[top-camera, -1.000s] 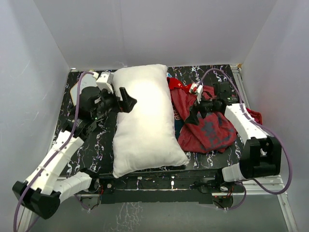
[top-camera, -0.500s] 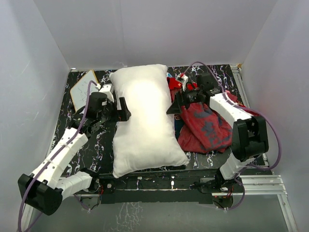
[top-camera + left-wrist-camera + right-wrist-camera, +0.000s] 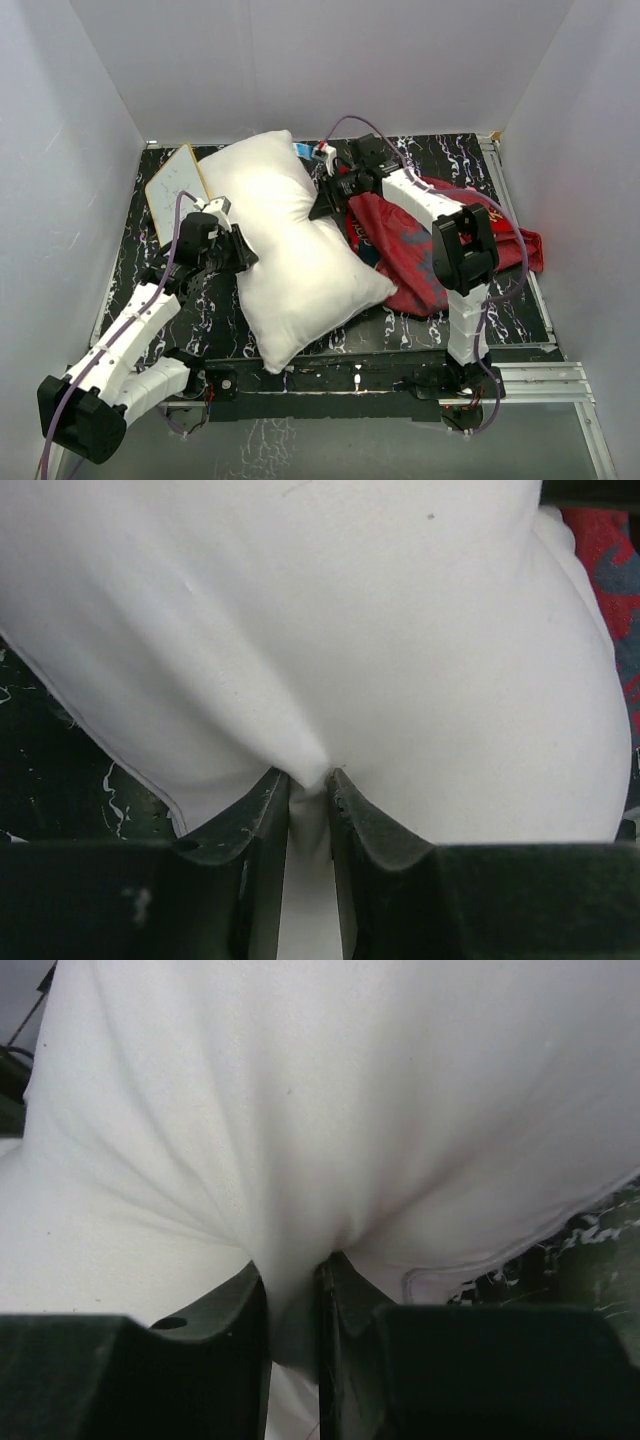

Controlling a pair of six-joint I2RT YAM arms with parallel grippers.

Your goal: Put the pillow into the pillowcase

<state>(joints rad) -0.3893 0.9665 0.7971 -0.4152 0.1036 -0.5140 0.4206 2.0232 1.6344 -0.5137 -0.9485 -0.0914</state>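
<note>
Since half a second ago the plump white fabric pillow (image 3: 290, 240) has swung out of its straight far-to-near lie. It now sits on a slant, its far end toward the far left corner of the table (image 3: 140, 270) and its near pointed corner aimed at the near right. The right arm has reached further across, toward the middle of the far edge, and the left arm has drawn a little toward the near edge.

The left end effector (image 3: 243, 252) grips the pillow's left side at about mid-length. In the left wrist view the left end effector (image 3: 308, 777) has its fingers almost together, a fold of the white fabric (image 3: 330, 630) nipped between them, with creases fanning out from the pinch. A strip of the dark marbled table (image 3: 50, 780) shows at the left, and a bit of red cloth (image 3: 610, 560) at the upper right.

The right end effector (image 3: 320, 203) bites the opposite side of the pillow, so the pillow looks waisted between the two grips. From the right wrist camera the right end effector (image 3: 290, 1265) is likewise narrowed onto a bunched ridge of the pillow (image 3: 330, 1090) (the cloth fills nearly the whole view), with the table (image 3: 590, 1250) visible at the lower right.

The bright red printed cloth pillowcase (image 3: 415, 250) lies crumpled on the right half of the table, under the right arm, its left edge touching the pillow. A small white board (image 3: 172, 190) with a wooden frame rests near the far left corner, just beside the pillow's far end.
</note>
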